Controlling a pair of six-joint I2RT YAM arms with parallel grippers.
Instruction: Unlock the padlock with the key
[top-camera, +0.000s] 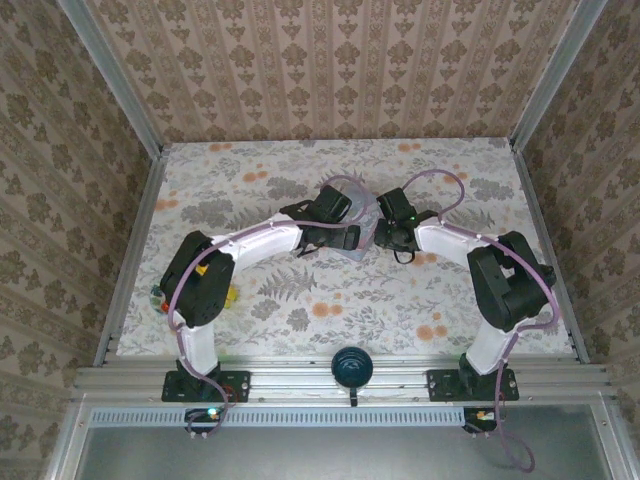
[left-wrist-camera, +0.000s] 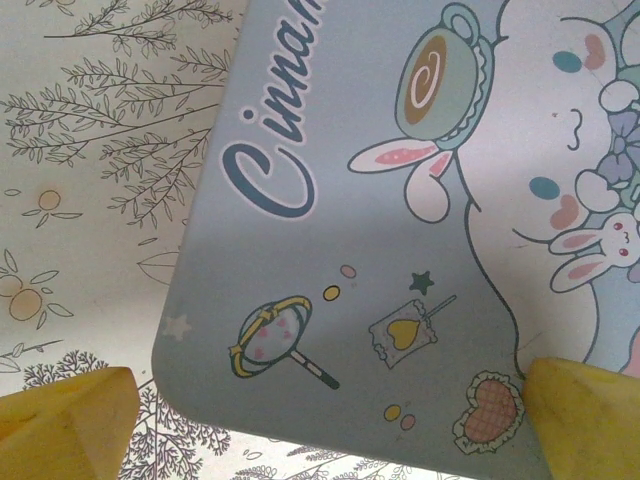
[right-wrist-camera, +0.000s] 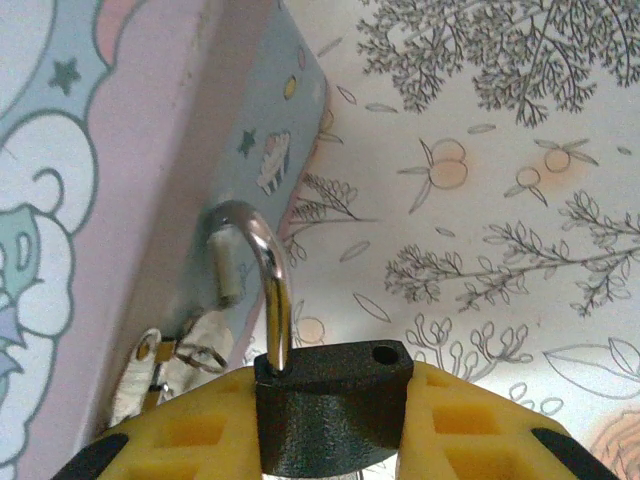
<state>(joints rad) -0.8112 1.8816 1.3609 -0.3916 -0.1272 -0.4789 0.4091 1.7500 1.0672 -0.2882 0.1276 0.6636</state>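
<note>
In the right wrist view my right gripper (right-wrist-camera: 335, 430) is shut on the dark body of the padlock (right-wrist-camera: 335, 410), with a yellow finger pressed on each side. Its shiny shackle (right-wrist-camera: 270, 270) rises from the left hole and hooks over at the small fitting (right-wrist-camera: 228, 265) on the side of the pale blue cartoon tin (right-wrist-camera: 130, 150). The right shackle hole (right-wrist-camera: 383, 353) is empty. The key is hidden. My left gripper (left-wrist-camera: 325, 420) stands open above the tin's lid (left-wrist-camera: 400, 200), holding nothing. From above, both grippers, left (top-camera: 343, 237) and right (top-camera: 393, 236), meet at the tin (top-camera: 365, 228).
A small wire ring with pale tabs (right-wrist-camera: 175, 355) hangs beside the padlock against the tin. A round black knob (top-camera: 351, 365) sits on the front rail. Small coloured bits (top-camera: 157, 296) lie at the left edge. Patterned walls close in the floral table (top-camera: 300, 300).
</note>
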